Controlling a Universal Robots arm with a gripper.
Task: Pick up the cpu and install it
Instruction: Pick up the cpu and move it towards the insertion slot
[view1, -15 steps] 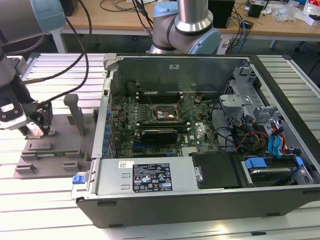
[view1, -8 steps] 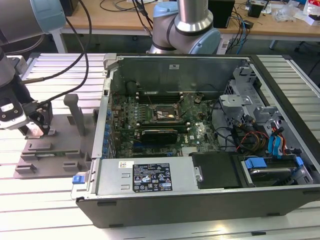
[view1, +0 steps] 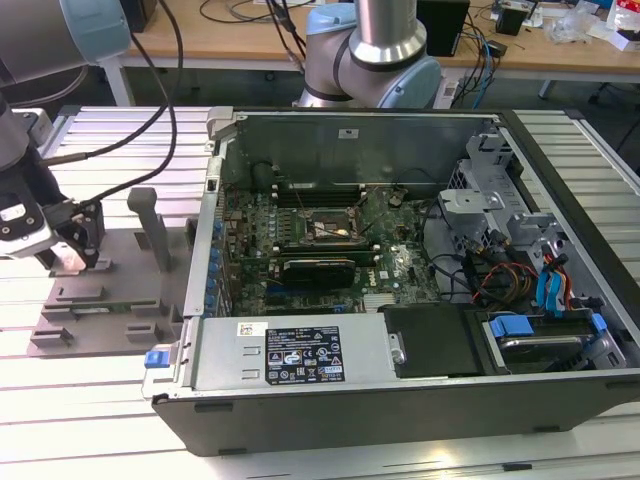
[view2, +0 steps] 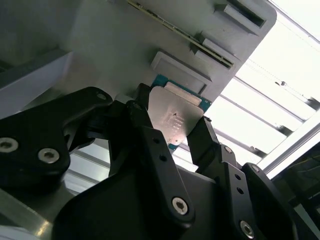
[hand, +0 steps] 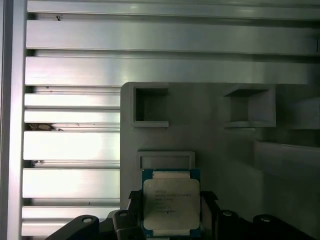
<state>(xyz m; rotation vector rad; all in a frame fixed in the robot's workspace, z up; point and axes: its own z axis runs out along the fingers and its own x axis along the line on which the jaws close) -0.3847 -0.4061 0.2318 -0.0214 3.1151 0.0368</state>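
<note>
The gripper (view1: 78, 250) stands at the exterior view's left over the grey tray (view1: 110, 300), its jaws closed against two opposite edges of the cpu (hand: 171, 202). In both wrist views the chip lies square between the fingers (view2: 150, 130), metal top toward the cameras. The motherboard socket (view1: 330, 228) lies well apart, toward the exterior view's right, inside the open case (view1: 300, 400).

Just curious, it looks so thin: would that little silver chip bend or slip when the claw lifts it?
Probably stiff: the cpu has a flat metal top. Likely light, being thin. Its smooth edges might slip in the gripper.
</note>
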